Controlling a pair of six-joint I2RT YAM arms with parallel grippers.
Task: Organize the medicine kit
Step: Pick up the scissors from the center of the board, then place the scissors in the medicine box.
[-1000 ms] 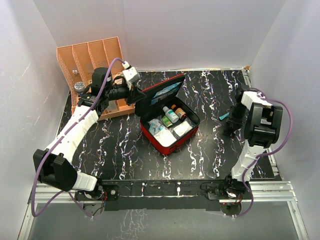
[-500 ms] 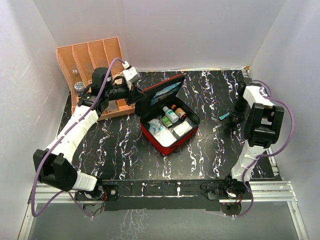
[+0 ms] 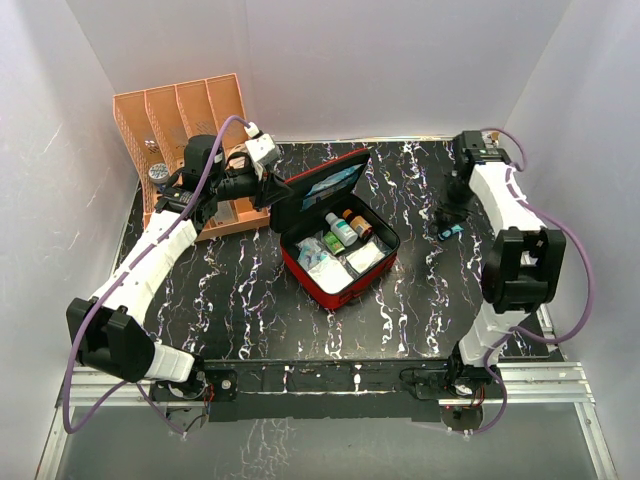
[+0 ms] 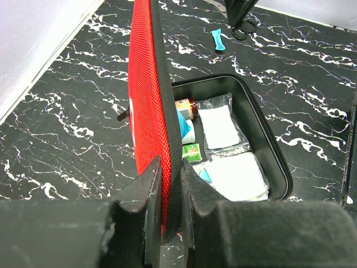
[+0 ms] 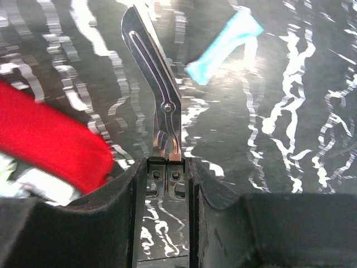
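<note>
Looks roughly halfway: medicine kit point(image 3: 322, 293) open on table point(image 3: 420, 300), bottles point(image 3: 345, 228) and gauze packs point(image 3: 365, 258) inside, lid point(image 4: 146, 100) pinched upright by left gripper point(image 4: 170, 167) at kit's back-left; right of kit, scissors point(image 5: 150, 84) clamped in right gripper point(image 5: 165, 162), teal strip point(image 5: 223, 47) loose nearby, both unpacked.

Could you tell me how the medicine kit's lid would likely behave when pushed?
Probably semi-stiff: the lid stands upright with a straight edge while the left fingers pinch only its rim. Its woven red cover looks grippy, not slippery. It likely swings on its hinge, so a push may flop it shut.
</note>
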